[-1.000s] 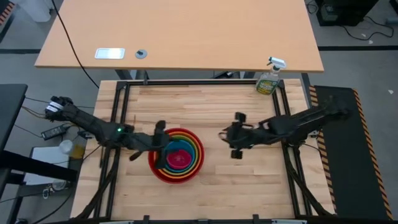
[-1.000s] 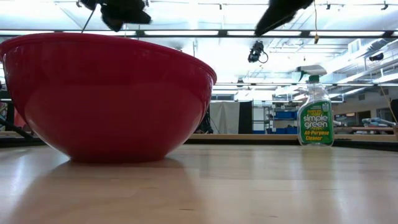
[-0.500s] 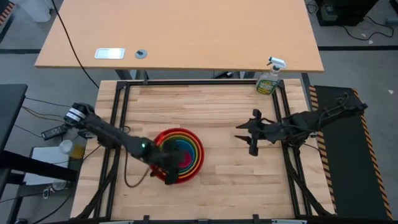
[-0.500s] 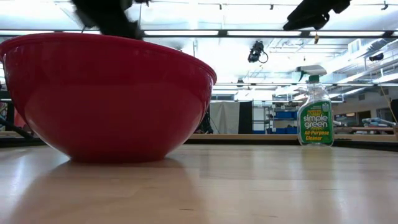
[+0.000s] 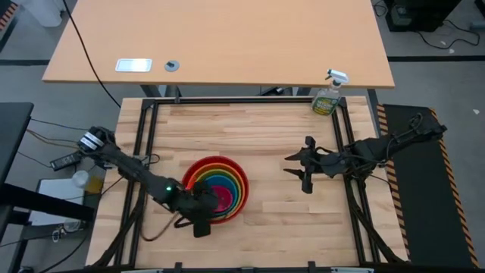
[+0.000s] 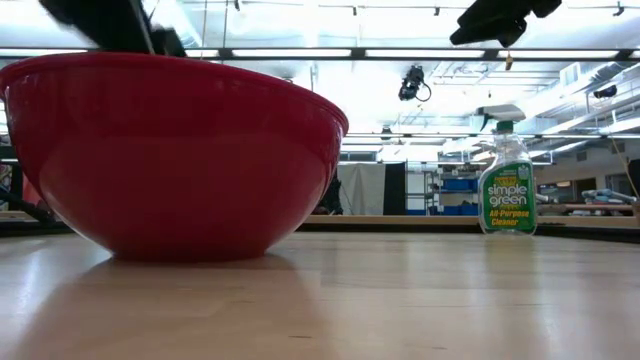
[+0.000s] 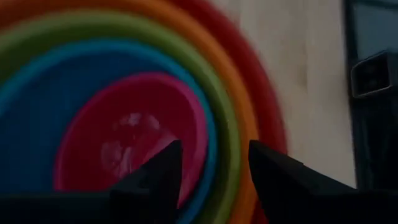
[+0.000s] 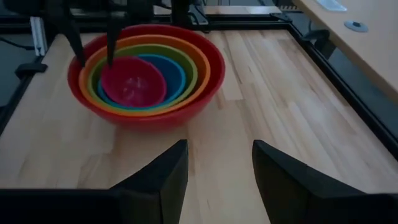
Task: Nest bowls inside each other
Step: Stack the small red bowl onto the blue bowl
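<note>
The bowls stand nested on the wooden table: red outermost, then orange, lime green and blue, with pink innermost. The right wrist view shows the same stack and the low view shows the red wall. My left gripper is open and tipped down over the stack's near-left rim. Through its gap I see the pink bowl and the blue and green rims. My right gripper hangs open to the right of the bowls, with nothing between its fingers. My left gripper comes at the near-left side of the stack from above on a slant. One finger stands by the outer rims and the other over the pink bowl's edge. Whether either touches a bowl, I cannot tell.
A green spray bottle stands at the table's far right corner and also shows in the low view. Black frame rails run along the table's edges. Bare wood lies between the bowls and the far edge.
My left gripper has swung from the stack's left side toward the near edge, sunk, and tipped further down over the near-left rim. My right gripper has drawn back toward the table's right edge, away from the bowls. The bowls have stayed where they were.
</note>
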Tool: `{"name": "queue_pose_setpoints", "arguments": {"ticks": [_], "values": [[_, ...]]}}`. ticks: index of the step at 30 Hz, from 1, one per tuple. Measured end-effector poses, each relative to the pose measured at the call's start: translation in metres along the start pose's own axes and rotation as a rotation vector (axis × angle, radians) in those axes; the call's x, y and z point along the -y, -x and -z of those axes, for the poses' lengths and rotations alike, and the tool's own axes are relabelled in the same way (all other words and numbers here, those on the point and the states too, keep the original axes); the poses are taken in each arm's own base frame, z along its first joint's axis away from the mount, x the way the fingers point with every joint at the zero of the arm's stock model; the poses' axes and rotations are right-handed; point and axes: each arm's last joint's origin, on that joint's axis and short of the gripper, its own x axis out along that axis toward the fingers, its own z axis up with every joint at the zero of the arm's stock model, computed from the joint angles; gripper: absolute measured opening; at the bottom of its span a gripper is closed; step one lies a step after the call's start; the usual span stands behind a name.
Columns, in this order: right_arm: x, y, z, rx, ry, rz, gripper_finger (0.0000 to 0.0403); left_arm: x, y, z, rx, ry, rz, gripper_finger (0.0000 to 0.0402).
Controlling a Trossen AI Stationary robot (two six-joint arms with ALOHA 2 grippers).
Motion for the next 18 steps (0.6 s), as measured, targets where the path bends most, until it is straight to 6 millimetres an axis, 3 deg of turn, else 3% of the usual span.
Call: {"name": "queue_pose_setpoints", "arguments": {"ticks": [3, 7, 15, 18], "values": [[-0.003, 0.001, 0.000, 0.005, -0.011, -0.013, 0.0184, 0.002, 0.016, -0.002, 0.100, -0.014, -0.049, 0.0188], [-0.008, 0.003, 0.001, 0.004, -0.008, -0.035, 0.0184, 0.003, 0.019, 0.001, 0.157, -0.024, -0.109, 0.0188], [-0.020, 0.001, 0.005, -0.003, 0.000, -0.050, 0.0184, 0.003, -0.020, 0.015, 0.029, -0.027, -0.193, 0.0188], [-0.025, 0.000, 0.007, -0.009, -0.003, -0.059, 0.0184, 0.000, -0.026, 0.016, -0.011, -0.021, -0.192, 0.0188]]}}
